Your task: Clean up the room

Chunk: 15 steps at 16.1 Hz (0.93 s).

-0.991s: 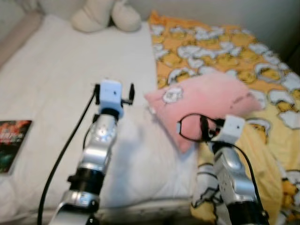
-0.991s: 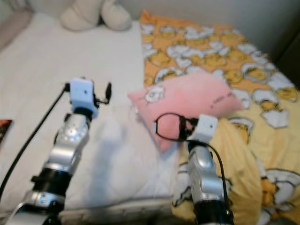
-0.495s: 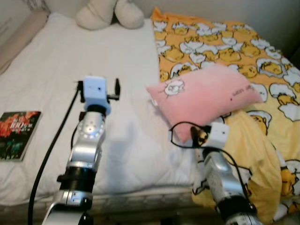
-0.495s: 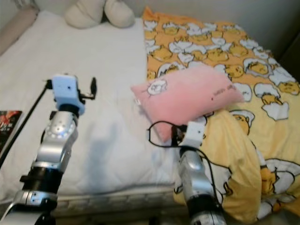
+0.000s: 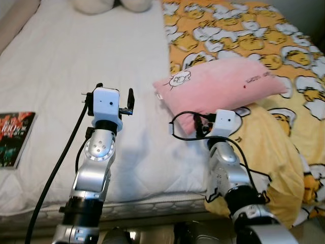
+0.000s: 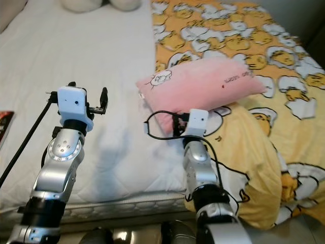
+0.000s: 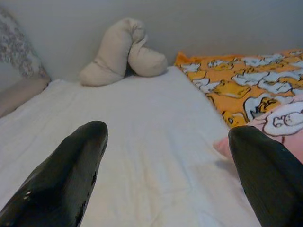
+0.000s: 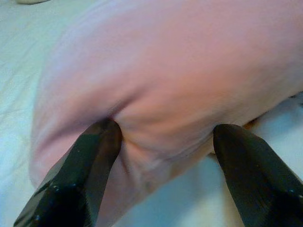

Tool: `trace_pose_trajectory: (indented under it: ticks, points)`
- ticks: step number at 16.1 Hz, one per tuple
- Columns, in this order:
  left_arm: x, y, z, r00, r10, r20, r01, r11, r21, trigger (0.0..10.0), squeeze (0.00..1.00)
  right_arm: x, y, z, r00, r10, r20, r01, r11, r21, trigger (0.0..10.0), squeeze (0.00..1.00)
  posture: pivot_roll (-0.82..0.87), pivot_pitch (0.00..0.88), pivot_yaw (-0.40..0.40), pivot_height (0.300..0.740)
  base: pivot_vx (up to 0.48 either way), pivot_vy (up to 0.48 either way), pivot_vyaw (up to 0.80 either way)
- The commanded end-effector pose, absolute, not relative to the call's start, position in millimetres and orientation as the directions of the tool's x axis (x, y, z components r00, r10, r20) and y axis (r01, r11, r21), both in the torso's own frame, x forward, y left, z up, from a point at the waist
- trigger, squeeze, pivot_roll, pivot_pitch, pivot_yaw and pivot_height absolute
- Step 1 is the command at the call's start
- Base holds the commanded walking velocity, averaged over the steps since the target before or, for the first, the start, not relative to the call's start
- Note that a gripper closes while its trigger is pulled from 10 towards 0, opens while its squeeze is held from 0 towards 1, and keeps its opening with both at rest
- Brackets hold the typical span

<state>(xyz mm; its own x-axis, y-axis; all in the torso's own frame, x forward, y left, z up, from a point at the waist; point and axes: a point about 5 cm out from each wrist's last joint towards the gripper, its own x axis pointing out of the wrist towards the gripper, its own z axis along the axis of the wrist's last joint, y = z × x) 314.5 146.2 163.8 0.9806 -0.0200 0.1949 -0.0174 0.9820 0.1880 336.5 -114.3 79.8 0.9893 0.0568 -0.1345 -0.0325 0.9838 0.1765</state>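
We stand at the edge of a bed [image 5: 61, 66], looking down on its white mattress cover. Both of our silver arms reach forward over it.

Our right gripper [image 8: 158, 156] is at the near edge of a pink pillow [image 5: 223, 86], which lies across the line where the white cover meets an orange-and-yellow duck-print blanket [image 5: 284, 152]. In the right wrist view the two black fingers [image 8: 75, 179] are spread apart, one pressing into the pillow's soft side and denting it, the other just beside its lower edge. They have not closed, so the pillow is not yet grasped.

Our left gripper [image 7: 168, 175] hovers above bare white cover, well apart from the pillow. Its fingers [image 7: 66, 175] are spread wide and hold nothing.

Elsewhere on the bed, a cream-coloured stuffed cushion [image 7: 123, 54] sits at the head end against the wall. A book with a dark cover [image 5: 12, 137] lies near the left edge of the mattress.

As for progress, we judge the tidying to be at an early stage. The pillow lies askew in the middle of the bed rather than at the head, the blanket is rumpled and hangs bunched over the near corner, and the book is not put away. The step in hand appears to be taking hold of the pillow; moving it, smoothing the blanket and clearing the book all seem left to do.
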Motion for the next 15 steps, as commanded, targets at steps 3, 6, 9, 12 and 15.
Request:
trace_pose_trajectory:
  ticks: [3, 6, 9, 12, 15]
  points:
    - [305.2, 134.6, 166.2, 0.980, -0.060, 0.192, 0.025, 0.983, 0.182, 10.0, 0.00, 324.5, -90.7, 107.7, 0.992, 0.124, 0.037, -0.129, 0.976, 0.178, 10.0, 0.00, 0.11, 0.211, -0.054, 0.740, 0.000, 0.000, 0.00]
    - [303.4, 128.9, 166.3, 0.979, -0.080, 0.189, 0.044, 0.982, 0.186, 10.0, 0.00, 333.0, -87.0, 111.3, 0.990, 0.130, 0.049, -0.136, 0.974, 0.183, 10.0, 0.00, 0.13, 0.208, -0.061, 0.740, 0.000, 0.000, 0.00]
    - [302.5, 129.0, 170.1, 0.977, -0.077, 0.201, 0.039, 0.981, 0.190, 10.0, 0.00, 337.0, -86.1, 121.5, 0.987, 0.147, 0.071, -0.157, 0.973, 0.169, 10.0, 0.00, 0.13, 0.203, -0.071, 0.740, 0.000, 0.000, 0.00]
    - [301.8, 128.5, 167.3, 0.981, -0.069, 0.184, 0.035, 0.983, 0.180, 10.0, 0.00, 340.8, -90.4, 102.4, 0.991, 0.124, -0.049, -0.112, 0.972, 0.207, 10.0, 0.00, 0.12, 0.200, -0.070, 0.740, 0.000, 0.000, 0.00]
    - [303.5, 126.9, 167.5, 0.981, -0.071, 0.179, 0.039, 0.983, 0.178, 10.0, 0.00, 348.7, -95.1, 79.2, 0.968, 0.125, -0.216, -0.060, 0.957, 0.283, 0.0, 0.00, 0.12, 0.195, -0.067, 0.740, 0.000, 0.000, 0.00]
